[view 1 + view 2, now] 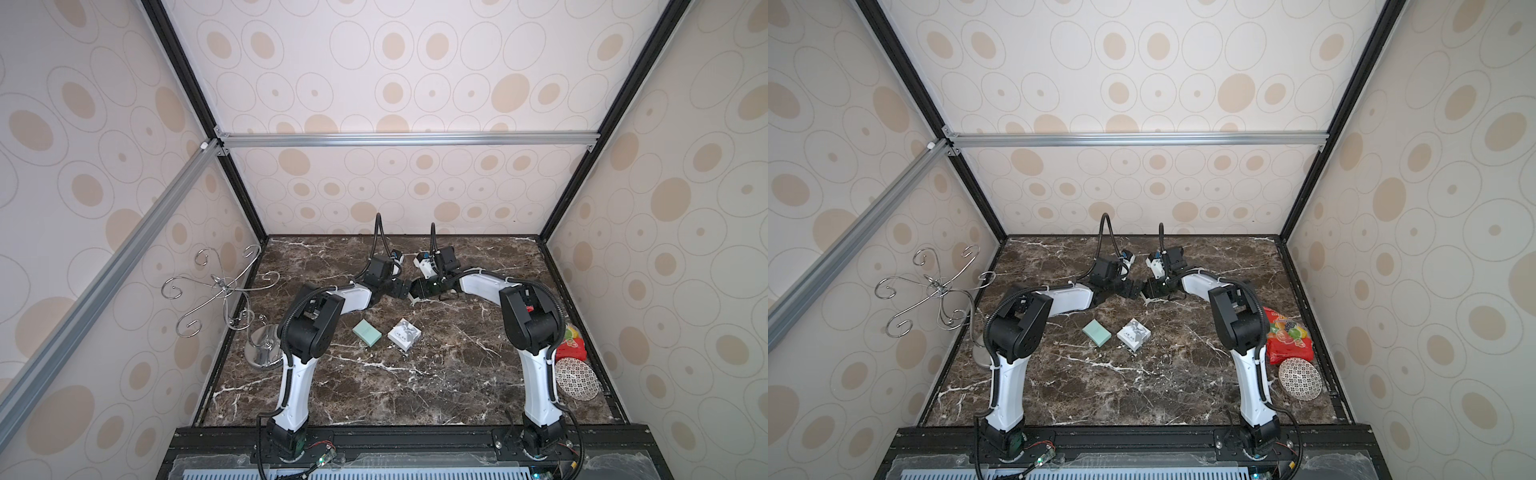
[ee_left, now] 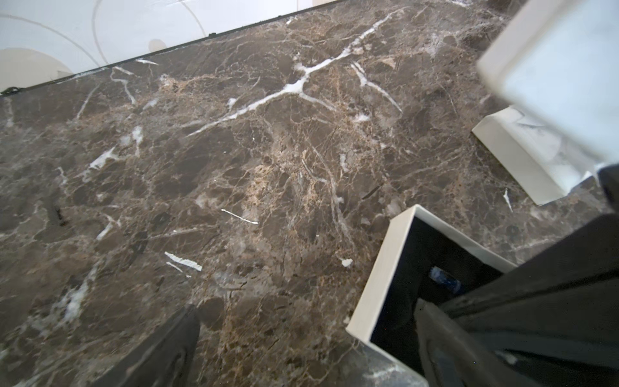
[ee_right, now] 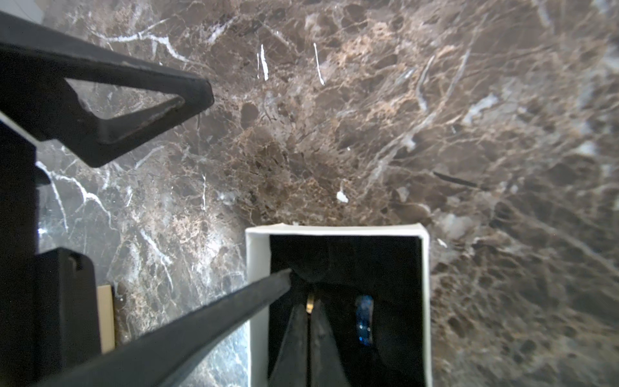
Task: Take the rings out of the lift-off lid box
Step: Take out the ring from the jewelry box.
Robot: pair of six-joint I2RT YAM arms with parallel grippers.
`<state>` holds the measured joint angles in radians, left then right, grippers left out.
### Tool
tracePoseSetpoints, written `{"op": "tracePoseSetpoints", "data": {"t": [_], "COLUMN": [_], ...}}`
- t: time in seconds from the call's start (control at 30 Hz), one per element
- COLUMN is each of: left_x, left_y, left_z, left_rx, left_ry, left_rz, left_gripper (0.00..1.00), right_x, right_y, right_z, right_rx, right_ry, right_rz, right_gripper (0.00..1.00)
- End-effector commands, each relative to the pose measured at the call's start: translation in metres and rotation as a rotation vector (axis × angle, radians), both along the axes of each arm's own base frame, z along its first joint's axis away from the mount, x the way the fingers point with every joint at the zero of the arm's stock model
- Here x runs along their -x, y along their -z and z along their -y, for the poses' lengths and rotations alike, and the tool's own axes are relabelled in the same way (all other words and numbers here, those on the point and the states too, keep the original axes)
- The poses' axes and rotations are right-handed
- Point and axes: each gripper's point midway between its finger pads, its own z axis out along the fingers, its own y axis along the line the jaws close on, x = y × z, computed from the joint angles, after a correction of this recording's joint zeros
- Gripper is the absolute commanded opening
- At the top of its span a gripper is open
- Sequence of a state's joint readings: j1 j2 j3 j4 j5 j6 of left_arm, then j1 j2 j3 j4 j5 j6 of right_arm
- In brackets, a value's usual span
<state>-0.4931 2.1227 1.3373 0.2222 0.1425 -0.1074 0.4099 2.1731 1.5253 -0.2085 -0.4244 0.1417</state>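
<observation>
Right wrist view: gold ring (image 3: 310, 302) pinched in box (image 3: 258, 268).
Lower centre, right gripper (image 3: 310, 310) closed on it inside box; blue ring (image 3: 364, 318) beside. Left gripper (image 2: 304, 305) gapes empty, one finger in box, likely steadying it.

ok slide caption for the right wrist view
Jaws of the right gripper shut on a gold ring inside the open white box, a blue ring beside it.

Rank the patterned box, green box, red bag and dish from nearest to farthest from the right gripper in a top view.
From the right gripper:
1. patterned box, mid-table.
2. green box, to its left.
3. red bag, right edge.
4. dish, right edge, just past the bag.
</observation>
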Motion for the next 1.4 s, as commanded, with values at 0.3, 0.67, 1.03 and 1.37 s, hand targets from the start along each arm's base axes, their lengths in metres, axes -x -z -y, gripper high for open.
{"op": "tracePoseSetpoints", "data": {"t": [0.3, 0.67, 1.03, 1.37], "left_x": [0.003, 0.003, 0.003, 0.002], "left_y": [0.012, 0.011, 0.012, 0.011], "left_z": [0.0, 0.001, 0.001, 0.001], "left_rx": [-0.03, -0.027, -0.026, -0.025], "left_ry": [0.016, 0.02, 0.02, 0.022], "left_rz": [-0.01, -0.008, -0.011, -0.009], "left_gripper": [1.0, 1.0, 1.0, 1.0], "right_x": [-0.008, -0.01, -0.014, -0.016], "right_y": [-0.032, -0.038, -0.047, -0.047], "right_z": [0.003, 0.003, 0.004, 0.005], "right_rx": [-0.15, -0.221, -0.279, -0.312], "right_ry": [0.039, 0.051, 0.067, 0.076], "right_rz": [0.054, 0.066, 0.105, 0.095], "right_gripper": [0.0, 0.0, 0.0, 0.0]}}
